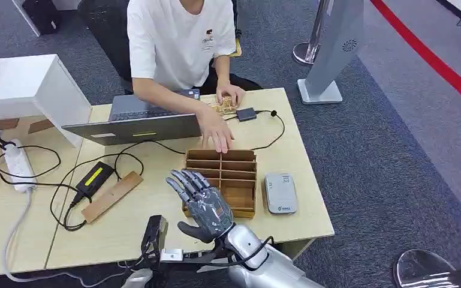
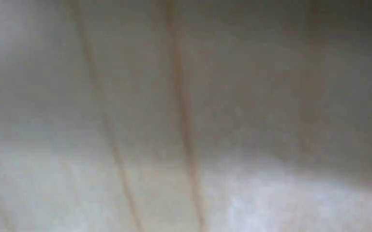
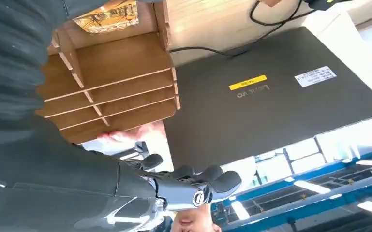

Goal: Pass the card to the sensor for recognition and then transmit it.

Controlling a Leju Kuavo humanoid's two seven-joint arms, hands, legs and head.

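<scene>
- The left hand cannot be told: its wrist view is a pale blur.
- The laptop [image 1: 133,124] stands open at the table's [image 1: 156,234] far side, a person's hand [image 1: 217,129] just beside it.
- The right hand [image 1: 201,204] hovers wide and empty over the wooden slotted box [image 1: 225,174].
- A patterned card [image 3: 107,17] lies in one compartment; the other slots look bare.
- The grey sensor [image 1: 280,192] sits just beside the box; by my judgement, picking, scanning and passing all remain.

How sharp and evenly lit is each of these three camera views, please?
Head view: evenly lit and sharp on the table, wooden organizer and right hand. Left wrist view: wholly blurred, pale with faint tan streaks. Right wrist view: laptop lid sharp, the near grey cover soft, bright ceiling lights glaring.
</scene>
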